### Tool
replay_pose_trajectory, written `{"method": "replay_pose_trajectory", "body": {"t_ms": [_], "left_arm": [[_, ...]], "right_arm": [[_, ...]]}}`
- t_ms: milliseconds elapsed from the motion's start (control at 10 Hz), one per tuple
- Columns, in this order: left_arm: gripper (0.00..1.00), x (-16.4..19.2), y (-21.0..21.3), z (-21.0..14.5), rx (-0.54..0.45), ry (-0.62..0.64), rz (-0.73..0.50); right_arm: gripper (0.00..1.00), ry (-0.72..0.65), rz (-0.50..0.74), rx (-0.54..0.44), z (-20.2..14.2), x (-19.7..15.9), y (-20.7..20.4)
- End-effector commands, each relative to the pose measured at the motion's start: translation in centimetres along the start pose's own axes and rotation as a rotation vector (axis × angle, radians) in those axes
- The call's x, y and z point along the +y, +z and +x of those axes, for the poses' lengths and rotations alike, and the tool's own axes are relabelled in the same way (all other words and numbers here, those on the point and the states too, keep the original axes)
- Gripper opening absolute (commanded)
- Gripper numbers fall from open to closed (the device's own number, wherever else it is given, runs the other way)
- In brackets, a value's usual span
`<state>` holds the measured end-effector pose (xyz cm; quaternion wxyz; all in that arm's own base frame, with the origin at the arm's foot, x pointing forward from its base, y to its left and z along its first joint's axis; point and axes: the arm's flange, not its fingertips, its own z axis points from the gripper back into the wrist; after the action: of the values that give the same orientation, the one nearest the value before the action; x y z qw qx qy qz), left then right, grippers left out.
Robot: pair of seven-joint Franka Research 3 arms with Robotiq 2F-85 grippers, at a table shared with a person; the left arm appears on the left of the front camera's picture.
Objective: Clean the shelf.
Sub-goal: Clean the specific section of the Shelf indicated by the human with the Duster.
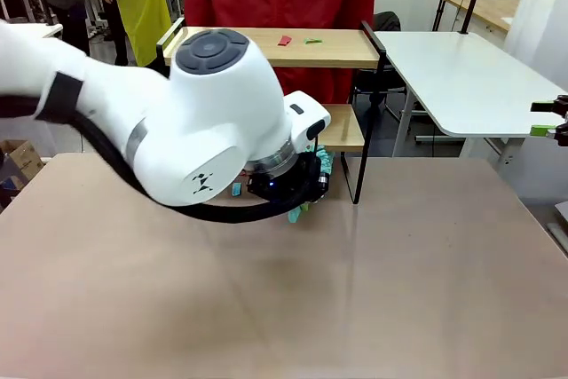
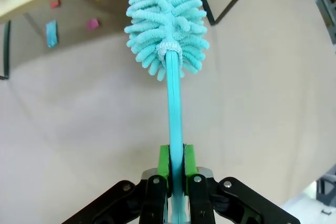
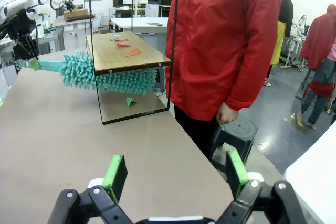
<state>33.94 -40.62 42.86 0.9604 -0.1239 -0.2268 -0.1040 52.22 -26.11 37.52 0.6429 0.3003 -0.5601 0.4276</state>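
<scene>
Shelf — scraps on both boards; duster under lower board.

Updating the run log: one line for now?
left tool: shut on duster | duster head: under shelf lower board | right tool: open, empty | scraps: on top board
</scene>
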Motion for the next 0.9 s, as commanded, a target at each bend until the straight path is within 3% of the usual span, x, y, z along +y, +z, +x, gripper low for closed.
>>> {"method": "replay_pose_trajectory", "body": {"t_ms": [0, 300, 800], "left_arm": [[0.13, -3.1, -3.1, 2.2, 0.001, 0.033, 0.027], [0.13, -4.9, -5.8, 3.6, 0.010, 0.048, 0.051], [0.13, -5.3, -9.7, 1.7, 0.109, 0.091, 0.101]], "right_arm": [[1.00, 0.004, 0.002, 0.000, 0.3, 0.1, -0.2], [1.00, 0.004, 0.002, 0.000, 0.3, 0.1, -0.2], [1.00, 0.004, 0.002, 0.000, 0.3, 0.1, -0.2]]}}
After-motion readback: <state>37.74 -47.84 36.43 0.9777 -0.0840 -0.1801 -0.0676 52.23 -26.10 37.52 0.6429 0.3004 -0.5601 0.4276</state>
